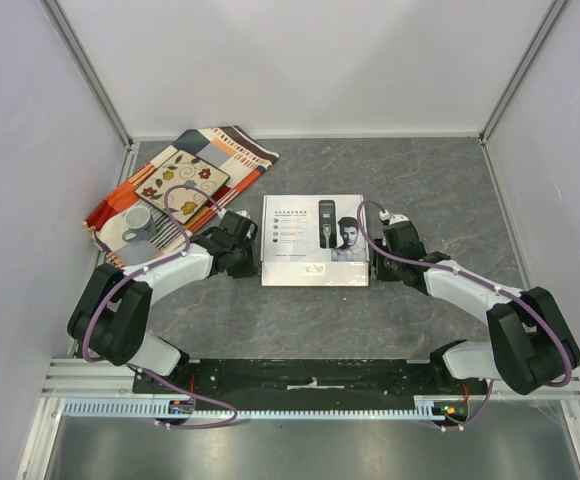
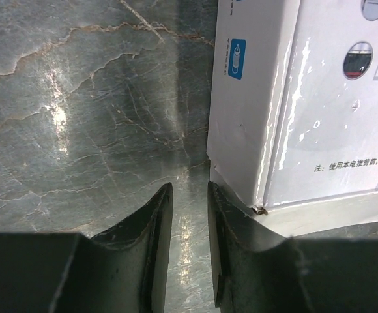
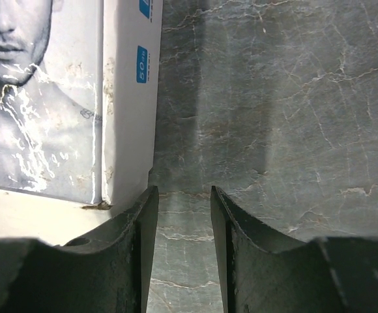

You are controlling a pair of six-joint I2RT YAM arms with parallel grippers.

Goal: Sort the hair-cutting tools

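The clipper, comb attachments, small cylinder and cord are all hidden. Only a closed white cardboard box [image 1: 315, 240], printed with a clipper and a man's face, lies flat at the table's middle. My left gripper [image 1: 244, 246] sits low at the box's left side. In the left wrist view the gripper [image 2: 189, 186] is slightly open and empty, its right finger against the near corner of the box [image 2: 293, 98]. My right gripper [image 1: 384, 248] sits at the box's right side. In the right wrist view the gripper [image 3: 184, 189] is open and empty, its left finger beside the corner of the box [image 3: 52, 98].
A patterned cloth [image 1: 210, 150] lies at the back left with a square floral mat [image 1: 182, 182] and a white cup [image 1: 136, 218] on it. Grey walls and metal posts enclose the marbled table [image 1: 420, 180]. The arm bases stand at the near edge.
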